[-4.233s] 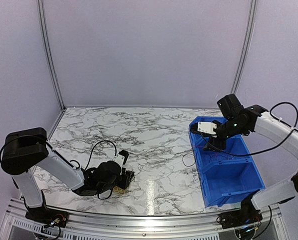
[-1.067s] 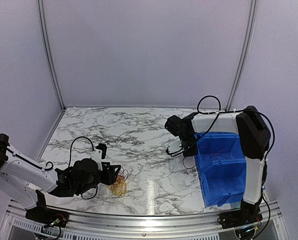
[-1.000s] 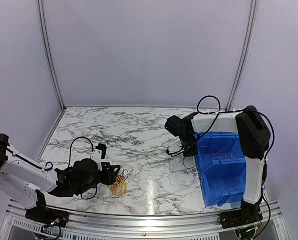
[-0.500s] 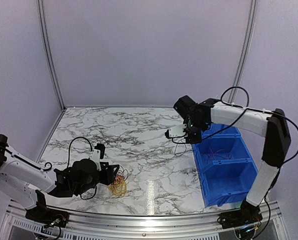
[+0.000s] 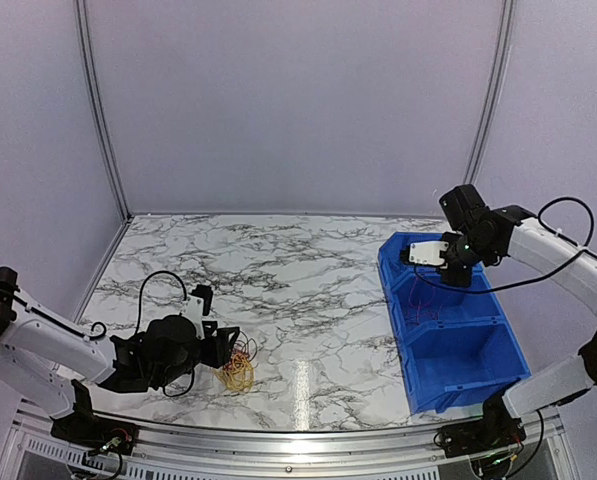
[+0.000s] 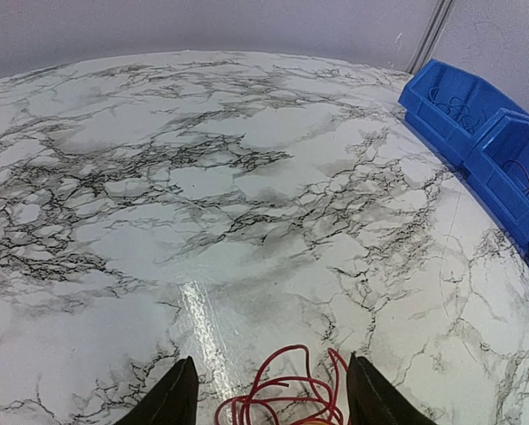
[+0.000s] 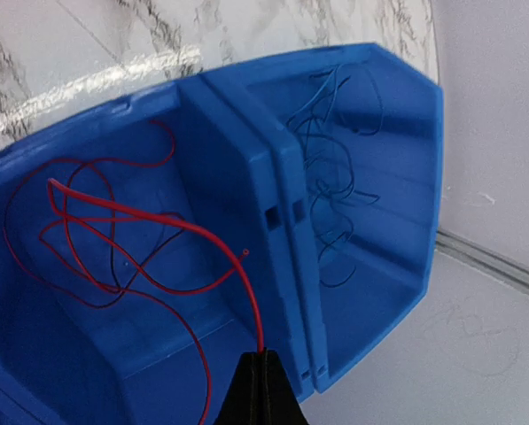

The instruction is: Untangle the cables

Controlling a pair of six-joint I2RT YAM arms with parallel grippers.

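Hovering right pincer [image 7: 257, 361]: fingers pressed tight together on the end of a red cable [image 7: 113, 211], held up above the blue bin [image 5: 463, 365].
Red cable: leaves the closed tips, arcs away from them, then drops in loose loops into the bin compartment under the pincer. That compartment is left of the divider in the wrist view.
Dark cables [image 7: 330, 190]: across the divider from the red cable, in the next compartment. They form a loose scribble of thin dark strands, lying apart from the red one.
Blue bin: directly below the right pincer, standing on the marble-patterned surface [image 5: 308, 290].
Left pincer [image 6: 270, 367]: well apart from the right one, down low over the surface, fingers spread with a clear gap between them and closed on nothing.
Tangled bundle [image 5: 238, 372]: right at the left pincer's tips, lying on the surface. From above it shows yellow and red strands. In the wrist view its red loops rise into the gap between the two fingers. I cannot tell whether either finger touches them.
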